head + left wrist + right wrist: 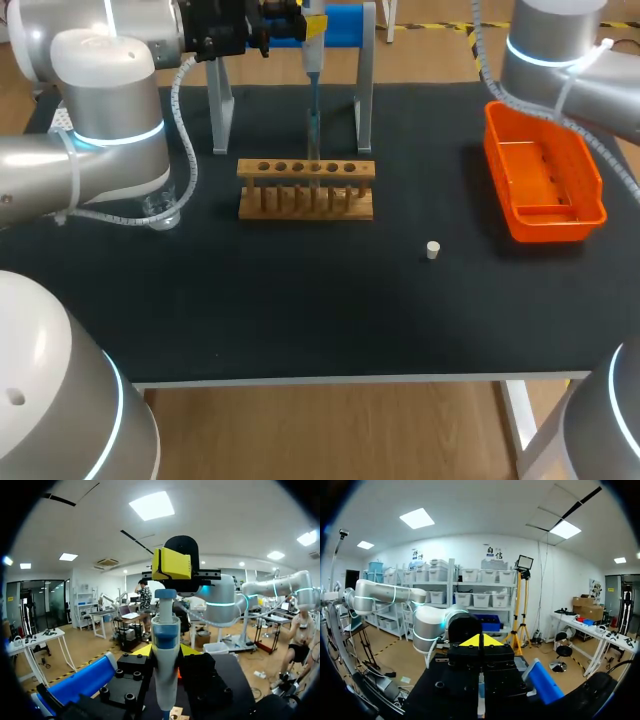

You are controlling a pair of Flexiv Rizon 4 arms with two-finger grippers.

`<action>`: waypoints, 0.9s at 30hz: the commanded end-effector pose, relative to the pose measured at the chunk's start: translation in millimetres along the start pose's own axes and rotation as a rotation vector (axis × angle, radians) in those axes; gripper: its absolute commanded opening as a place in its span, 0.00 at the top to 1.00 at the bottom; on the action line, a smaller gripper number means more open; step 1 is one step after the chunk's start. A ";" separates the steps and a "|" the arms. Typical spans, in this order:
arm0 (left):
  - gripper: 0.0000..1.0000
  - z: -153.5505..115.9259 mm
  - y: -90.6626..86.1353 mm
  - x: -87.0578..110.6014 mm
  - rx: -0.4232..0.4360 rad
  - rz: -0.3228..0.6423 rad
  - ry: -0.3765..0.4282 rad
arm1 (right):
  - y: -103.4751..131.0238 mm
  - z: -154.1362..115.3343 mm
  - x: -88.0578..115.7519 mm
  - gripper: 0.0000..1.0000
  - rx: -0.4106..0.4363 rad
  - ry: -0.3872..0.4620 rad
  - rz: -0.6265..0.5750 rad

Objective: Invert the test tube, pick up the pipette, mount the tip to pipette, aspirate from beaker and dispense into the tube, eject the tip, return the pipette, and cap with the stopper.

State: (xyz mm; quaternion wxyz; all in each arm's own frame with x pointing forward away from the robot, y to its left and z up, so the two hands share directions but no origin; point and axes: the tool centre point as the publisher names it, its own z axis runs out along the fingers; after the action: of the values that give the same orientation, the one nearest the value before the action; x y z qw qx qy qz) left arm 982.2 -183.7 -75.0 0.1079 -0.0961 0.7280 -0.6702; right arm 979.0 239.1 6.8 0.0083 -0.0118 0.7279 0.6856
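Left fingers (143, 651) are clenched on the pipette (312, 60), one on each side of its body, and hold it upright over the wooden rack (305, 200). The right fingers (172, 564) are pressed together with nothing between them, just above the plunger (165, 594); we cannot tell if they touch it. The tip (313, 118) points down into the tube (313, 150), which seems to stand in a middle hole of the rack.

We judge the pipette to be light, stiff, smooth plastic, so the good place to hold it is the thick body under the plunger. The plunger wants a straight push from above, because a push from the side can tilt the tip against the glass. The tube is probably thin, fragile glass and sits loose in its hole. The stopper (432, 250) is small and light and may roll, so it is better to take it by its sides.

The desk (300, 310) has a dull black cover that probably gives some grip. The beaker (160, 212) stands near our left arm and the orange tray (545, 180) is at the right. The stopper lies between rack and tray, apart from both.
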 end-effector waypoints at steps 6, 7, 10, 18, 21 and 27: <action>1.00 0.5 0.2 0.2 0.002 0.001 -0.001 | -6.7 4.1 6.7 1.00 0.003 0.010 0.010; 1.00 0.5 0.2 0.2 0.002 0.001 -0.001 | -7.1 4.3 7.3 1.00 0.003 0.010 0.010; 1.00 0.5 0.2 0.2 0.002 0.001 -0.001 | -8.3 4.9 8.3 1.00 0.005 0.011 0.013; 1.00 0.5 0.2 0.2 0.002 0.001 -0.001 | -11.7 7.0 9.0 1.00 0.014 0.009 0.017; 1.00 0.5 0.2 0.2 0.002 0.001 -0.001 | -12.9 6.8 8.1 1.00 0.016 0.005 0.020; 1.00 0.5 0.2 0.2 0.002 0.001 -0.001 | -13.4 6.8 7.1 1.00 0.015 0.001 0.023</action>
State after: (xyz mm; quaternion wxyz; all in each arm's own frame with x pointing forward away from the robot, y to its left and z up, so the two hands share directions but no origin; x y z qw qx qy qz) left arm 982.2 -183.6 -75.4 0.1078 -0.0963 0.7282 -0.6700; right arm 972.0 245.5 -6.3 0.0000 -0.0040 0.7328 0.6805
